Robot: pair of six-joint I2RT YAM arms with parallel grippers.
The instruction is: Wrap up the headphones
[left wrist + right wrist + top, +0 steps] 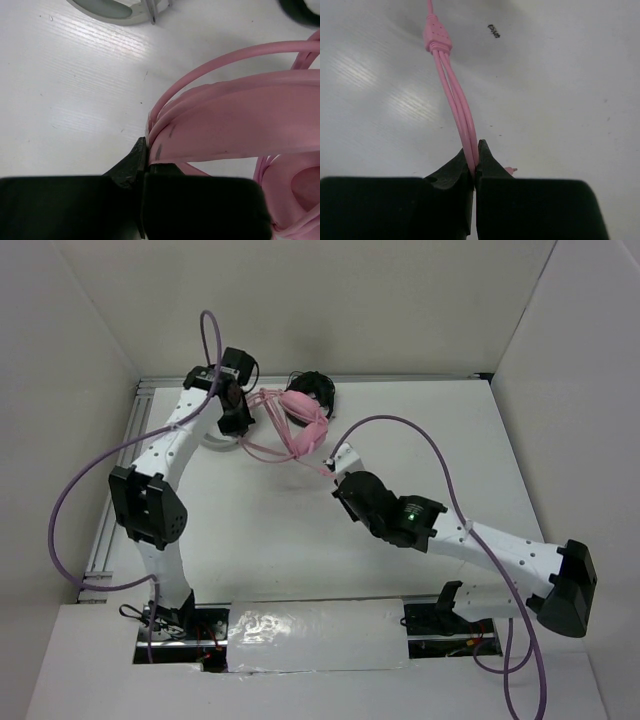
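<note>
The pink headphones [303,422] are held up over the back of the table, their thin cable looped around them. My left gripper [243,422] is at their left side. In the left wrist view it [148,156] is shut on the edge of the pink headband [240,125], where cable strands [225,56] bunch together. A padded ear cup [300,192] shows at the right edge. My right gripper [334,466] sits just right of the headphones. In the right wrist view it [475,159] is shut on two strands of the cable [454,97], below the cable's splitter [436,37].
Black headphones [316,388] lie right behind the pink ones and show as a dark edge [300,10]. A grey-white round object [115,9] lies beside the left arm. White walls close in the table on the left, back and right.
</note>
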